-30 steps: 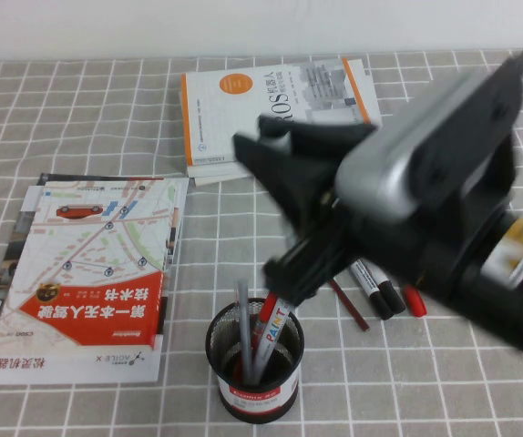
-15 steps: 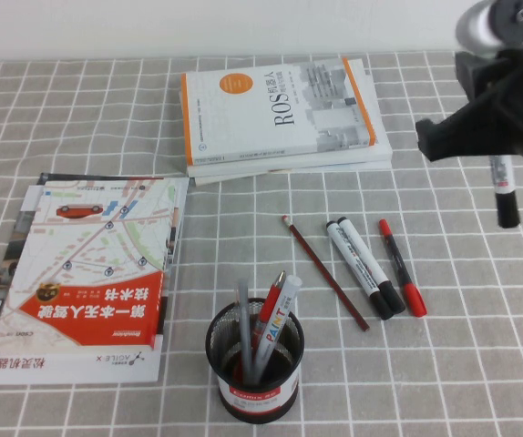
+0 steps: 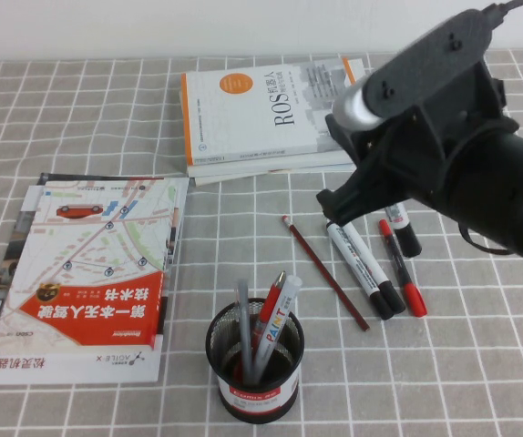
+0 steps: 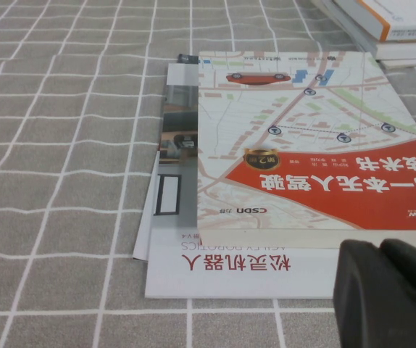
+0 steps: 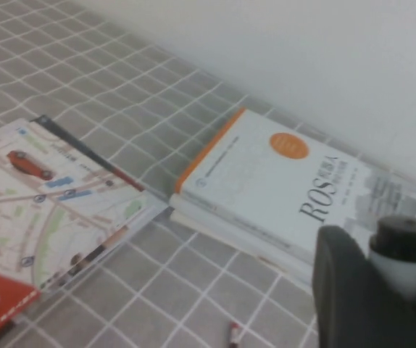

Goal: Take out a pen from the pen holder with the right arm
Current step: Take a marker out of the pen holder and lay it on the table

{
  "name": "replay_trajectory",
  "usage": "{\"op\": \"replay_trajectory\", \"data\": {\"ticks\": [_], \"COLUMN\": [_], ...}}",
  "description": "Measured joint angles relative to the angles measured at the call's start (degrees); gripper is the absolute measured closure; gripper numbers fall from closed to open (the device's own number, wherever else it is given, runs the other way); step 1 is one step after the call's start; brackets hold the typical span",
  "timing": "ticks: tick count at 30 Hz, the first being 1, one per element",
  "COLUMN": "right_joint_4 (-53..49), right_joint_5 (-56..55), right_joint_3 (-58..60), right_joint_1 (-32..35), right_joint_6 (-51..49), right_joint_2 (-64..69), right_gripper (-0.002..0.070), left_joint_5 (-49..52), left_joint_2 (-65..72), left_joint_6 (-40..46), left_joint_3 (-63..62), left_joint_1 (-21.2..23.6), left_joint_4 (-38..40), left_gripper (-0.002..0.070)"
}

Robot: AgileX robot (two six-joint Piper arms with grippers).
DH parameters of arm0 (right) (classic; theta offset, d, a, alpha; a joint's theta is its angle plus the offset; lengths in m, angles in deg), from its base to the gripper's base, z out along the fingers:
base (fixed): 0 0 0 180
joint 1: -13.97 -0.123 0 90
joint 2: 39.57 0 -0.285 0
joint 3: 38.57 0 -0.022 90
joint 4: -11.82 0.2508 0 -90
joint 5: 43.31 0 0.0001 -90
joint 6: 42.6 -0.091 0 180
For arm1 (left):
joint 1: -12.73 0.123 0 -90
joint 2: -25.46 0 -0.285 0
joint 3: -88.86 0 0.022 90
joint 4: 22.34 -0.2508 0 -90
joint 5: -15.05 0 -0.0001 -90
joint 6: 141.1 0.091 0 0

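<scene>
Marker [image 3: 405,235] gripped by the right gripper [image 3: 382,205], right of centre in the high view. Only its black-capped lower end pokes out beneath the arm, just right of the pens lying on the checked cloth [image 3: 480,364]. Whether the tip touches the cloth cannot be told. The bulky right arm [image 3: 462,155] fills the upper right and hides the gripper's fingers and the right edge of the white-and-orange book stack [image 3: 261,114]. In the right wrist view one dark finger [image 5: 349,290] sits against the marker's pale barrel at lower right, both cut off by the frame.

The pen holder [image 3: 289,364], a black mesh cup, stands at bottom centre, well apart from the held marker. It holds a grey pen [image 3: 242,319], a red-barrelled pen [image 3: 271,302] and a white paint pen [image 3: 280,320], their lower ends lost in the mesh.

Between cup and arm lie a thin pencil [image 3: 325,273], two white markers [image 3: 364,269] side by side and a loose red pen [image 3: 400,271], whose upper ends slip under the arm.

The left gripper [image 4: 380,261] shows only in the left wrist view, cropped at lower right, fingers pressed together on nothing, by the lower edge of the map-cover book [image 4: 302,145], which lies on a wider booklet [image 4: 215,268].
</scene>
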Motion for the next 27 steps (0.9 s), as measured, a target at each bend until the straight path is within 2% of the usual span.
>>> {"op": "replay_trajectory", "data": {"ticks": [3,5,9,14,21,27], "right_joint_4": [-0.57,-6.91,-25.28,-41.96,-62.07,-71.84], "right_joint_5": [6.49,13.48,29.01,42.79,50.59,59.93], "right_joint_3": [1.04,1.66,1.46,1.08,-1.3,-11.72], "right_joint_1": [3.05,6.67,15.51,24.08,25.44,24.9], "right_joint_6": [-4.91,-15.58,-42.93,-65.81,-86.88,-95.03], "right_joint_2": [0.36,0.59,1.36,2.24,6.18,16.19], "right_gripper": [0.0587,0.0587,0.0587,0.0587,0.0587,0.0587], "left_joint_5": [0.0,0.0,0.0,0.0,0.0,0.0], "left_joint_2": [0.0,0.0,0.0,0.0,0.0,0.0], "left_joint_6": [0.0,0.0,0.0,0.0,0.0,0.0], "left_joint_3": [0.0,0.0,0.0,0.0,0.0,0.0], "left_joint_1": [0.0,0.0,0.0,0.0,0.0,0.0], "left_joint_4": [0.0,0.0,0.0,0.0,0.0,0.0], "left_gripper": [0.0678,0.0678,0.0678,0.0678,0.0678,0.0678]}}
